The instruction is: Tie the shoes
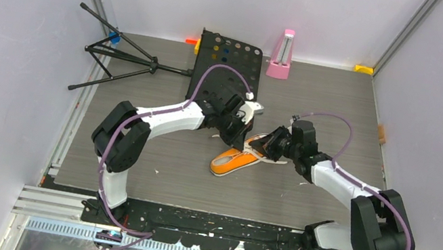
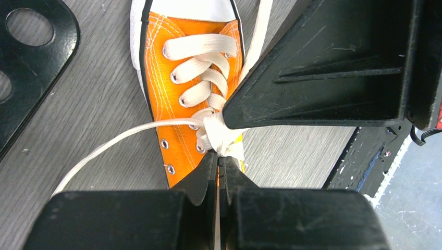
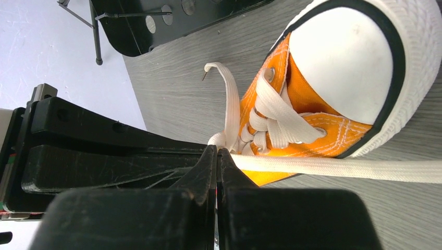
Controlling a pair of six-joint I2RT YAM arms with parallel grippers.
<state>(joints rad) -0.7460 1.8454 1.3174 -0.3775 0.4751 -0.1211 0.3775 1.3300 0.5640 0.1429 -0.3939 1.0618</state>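
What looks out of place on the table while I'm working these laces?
The black tripod lies toppled on its side at the far left, with a perforated black plate flat beside it. The sneaker sits upright, the left gripper and right gripper both shut on its laces; nothing wrong there.

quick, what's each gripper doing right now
left gripper: closed, pinching the white laces on the orange sneaker
right gripper: closed on one strand of the white laces
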